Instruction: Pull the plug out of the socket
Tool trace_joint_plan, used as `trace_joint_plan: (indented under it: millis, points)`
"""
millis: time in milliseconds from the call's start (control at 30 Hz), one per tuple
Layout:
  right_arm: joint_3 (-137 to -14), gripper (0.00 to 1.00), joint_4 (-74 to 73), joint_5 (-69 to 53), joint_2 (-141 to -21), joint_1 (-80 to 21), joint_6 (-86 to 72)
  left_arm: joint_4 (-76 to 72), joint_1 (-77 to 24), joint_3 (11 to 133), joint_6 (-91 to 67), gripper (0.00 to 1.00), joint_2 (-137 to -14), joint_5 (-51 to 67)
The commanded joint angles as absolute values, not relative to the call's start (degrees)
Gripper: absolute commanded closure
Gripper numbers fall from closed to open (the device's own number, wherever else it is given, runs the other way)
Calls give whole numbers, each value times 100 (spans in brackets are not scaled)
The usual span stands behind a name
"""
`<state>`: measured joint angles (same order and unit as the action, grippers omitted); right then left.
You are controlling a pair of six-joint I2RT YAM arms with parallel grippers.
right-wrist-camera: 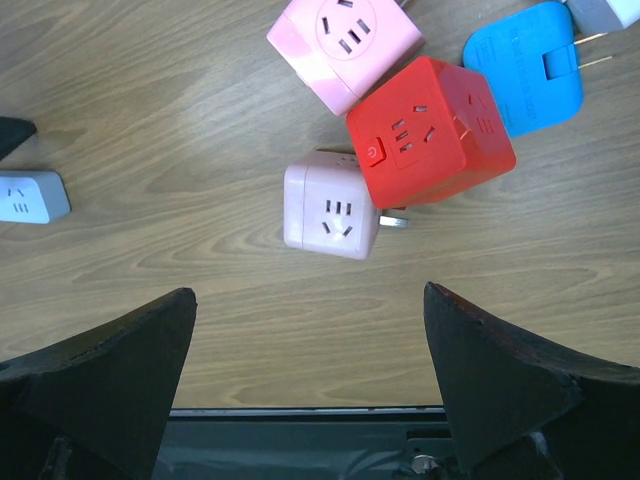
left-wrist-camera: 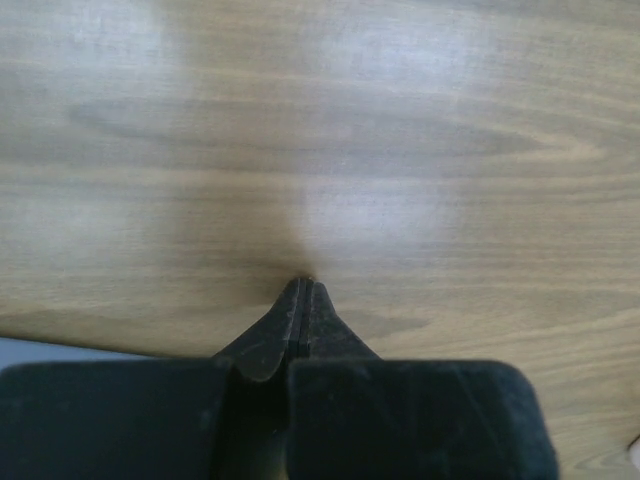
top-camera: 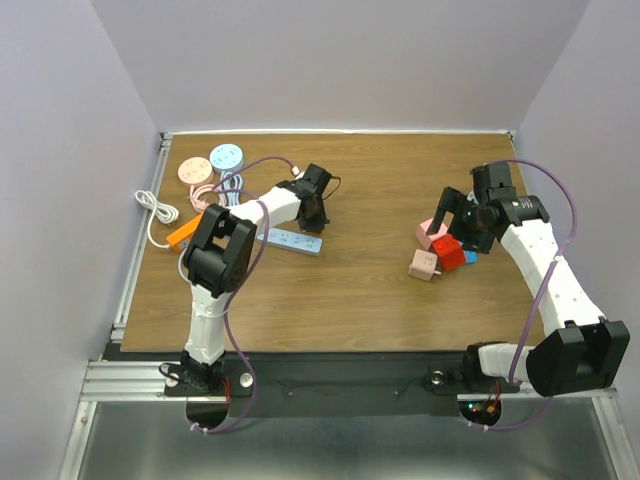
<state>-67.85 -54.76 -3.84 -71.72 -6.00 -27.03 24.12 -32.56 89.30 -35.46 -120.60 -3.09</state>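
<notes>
Standing wide open and gripping nothing, the right pincer (right-wrist-camera: 308, 300) hangs over the bench (right-wrist-camera: 150, 120), its two dark fingers (right-wrist-camera: 110, 370) framing a cluster of socket cubes. Nearest the gap lies a pale cube (right-wrist-camera: 330, 205), socket face up. It touches a red cube (right-wrist-camera: 430, 130), and a metal prong (right-wrist-camera: 392, 219) shows at the seam; whether that prong is seated in either cube cannot be told. A pink cube (right-wrist-camera: 345, 40) abuts the red cube on its far side. A blue plug (right-wrist-camera: 525, 65) lies just beside the red cube, its two prongs pointing toward a white block (right-wrist-camera: 605, 12) at the frame edge, with bare metal visible between them.

Left pincer (left-wrist-camera: 305, 290): closed tight, tips together, holding nothing, above bare wood. In the top view it sits just beyond a power strip (top-camera: 290, 240), well apart from the cluster. An orange block (top-camera: 185, 232), a white cord (top-camera: 155, 210), a pink disc (top-camera: 195, 172) and a pale blue disc (top-camera: 226, 156) lie near the bench's left edge.
</notes>
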Motion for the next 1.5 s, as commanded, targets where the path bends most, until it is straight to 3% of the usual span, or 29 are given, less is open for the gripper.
trace_joint_plan:
  millis: [0, 200, 367, 567, 733, 867, 900, 933, 967, 1167, 1467]
  points:
    - [-6777, 0, -5238, -413, -7075, -580, -2610, 2453, -3322, 7702, -3761, 100, -11348, -159]
    - [-6627, 0, -5212, -448, -7040, -580, -2593, 2206, -3331, 5603, -4209, 100, -9881, -105]
    - [-6530, 0, -5159, -544, -7066, -580, -2602, 2460, -3331, 4739, -4728, 100, -8625, -167]
    - [-6513, 0, -5115, -694, -7075, -598, -2593, 3006, -3209, 4772, -4983, 100, -7631, -843]
    - [-6504, 0, -5028, -966, -7075, -615, -2575, 3339, -3103, 5693, -4782, 100, -7506, -1229]
    - [-6574, 0, -4861, -1395, -7049, -773, -2505, 3226, -3111, 6608, -4404, 63, -7226, -1397]
    - [-6653, 0, -4808, -1493, -7014, -869, -2461, 3104, -3111, 6888, -4229, 45, -7181, -1397]
    - [-6679, 0, -4773, -1572, -7005, -905, -2461, 3076, -3111, 7021, -4158, 34, -7146, -1432]
    - [-6758, 0, -4720, -1721, -7014, -931, -2470, 3007, -3111, 7266, -4018, 2, -7128, -1450]
    - [-7048, 0, -4685, -1907, -6979, -1063, -2443, 2919, -3111, 7962, -3815, 1, -7164, -1302]
    - [-7392, 0, -4474, -2030, -6706, -1099, -2619, 1451, -3111, 7418, -3349, 1, -6337, -967]
